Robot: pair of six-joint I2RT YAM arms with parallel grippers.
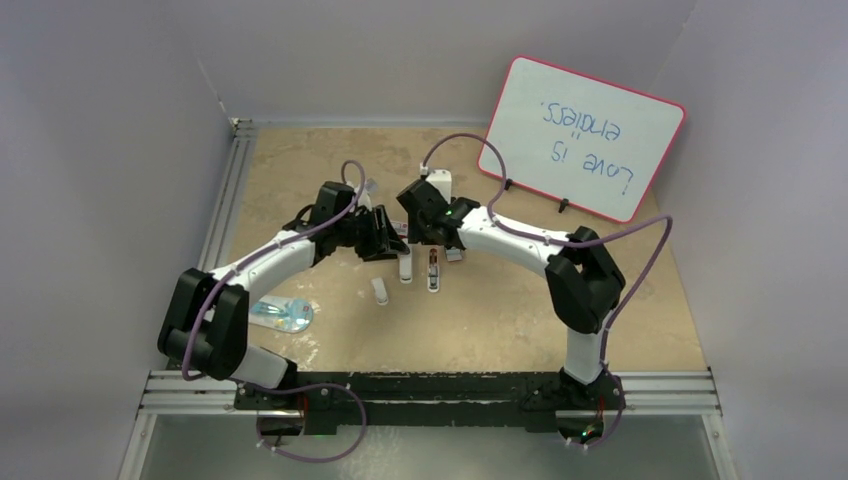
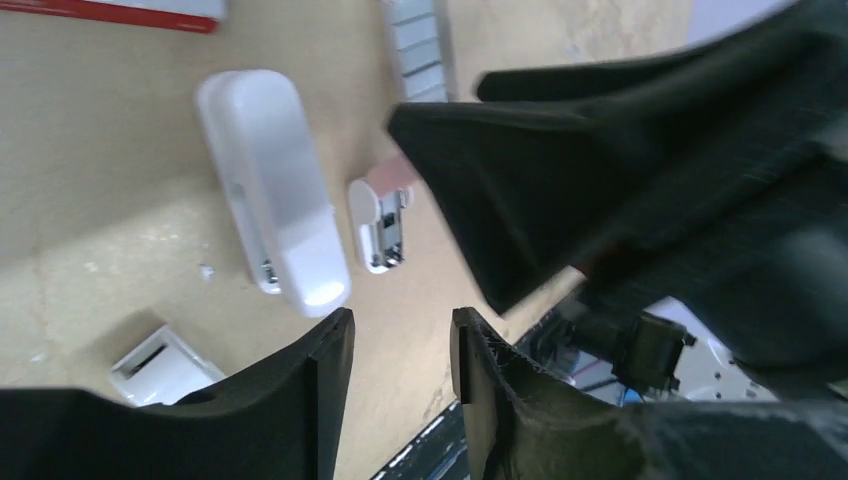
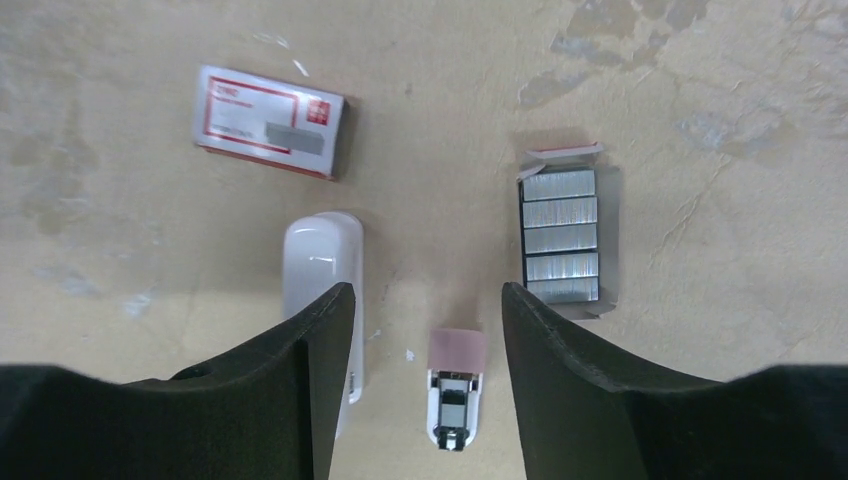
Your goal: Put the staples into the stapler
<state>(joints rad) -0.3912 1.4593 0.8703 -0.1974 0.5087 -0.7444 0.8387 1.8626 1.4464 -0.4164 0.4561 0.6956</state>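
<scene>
Silvery staples (image 3: 560, 235) in open tray (image 3: 611, 236)

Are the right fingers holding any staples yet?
No: the right wrist view shows the right fingers spread apart with nothing held, and the staples lying in their tray.

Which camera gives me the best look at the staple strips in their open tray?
Right wrist: the staples lie whole and sharp there, silvery rows in their open tray, just past the open right gripper. Left wrist catches only a blurred part at its top edge. In top external they are too small to make out.
</scene>
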